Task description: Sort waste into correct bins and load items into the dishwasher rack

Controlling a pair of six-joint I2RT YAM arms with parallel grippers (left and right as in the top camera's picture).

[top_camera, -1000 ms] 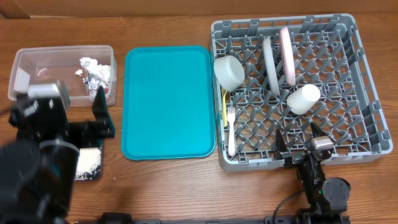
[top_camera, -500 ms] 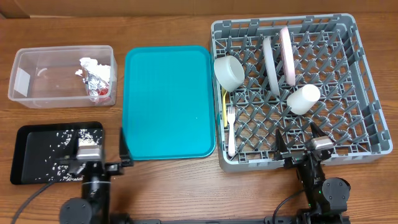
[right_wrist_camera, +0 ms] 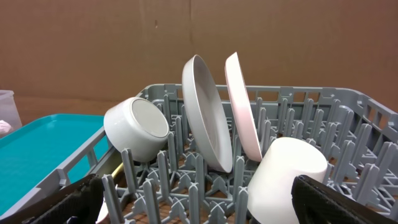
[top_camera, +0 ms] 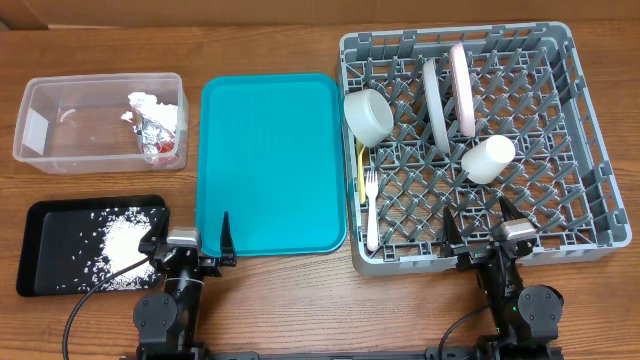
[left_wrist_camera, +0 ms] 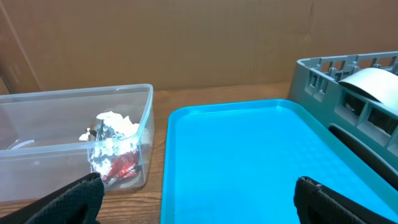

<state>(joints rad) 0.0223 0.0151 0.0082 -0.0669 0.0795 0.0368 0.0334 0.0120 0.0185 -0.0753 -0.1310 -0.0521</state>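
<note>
The grey dishwasher rack [top_camera: 590, 150] holds the pale grey plate [top_camera: 435, 100], the white plate [top_camera: 462, 88], the cream bowl [top_camera: 368, 115], the white cup [top_camera: 488, 158], the yellow spoon [top_camera: 362, 170] and the white fork [top_camera: 371, 215]. The clear tub [top_camera: 60, 150] holds the napkin [top_camera: 143, 102] and red-and-silver wrappers [top_camera: 160, 130]. The black tray [top_camera: 40, 250] holds white grains [top_camera: 120, 240]. My left gripper [top_camera: 188, 247] is open and empty at the front edge beside the black tray. My right gripper [top_camera: 488, 228] is open and empty at the rack's front wall.
A flat teal tray [top_camera: 268, 165] lies between the tub and the rack; it fills only part of the left wrist view [left_wrist_camera: 249, 162]. In the right wrist view the plates [right_wrist_camera: 208, 112], bowl [right_wrist_camera: 138, 127] and cup [right_wrist_camera: 286, 177] stand among the rack pegs. A cardboard wall stands behind the table.
My left arm has drawn back from over the black tray to the front edge and shifted right. A heap of white grains now lies in the black tray. The right arm has not moved.
</note>
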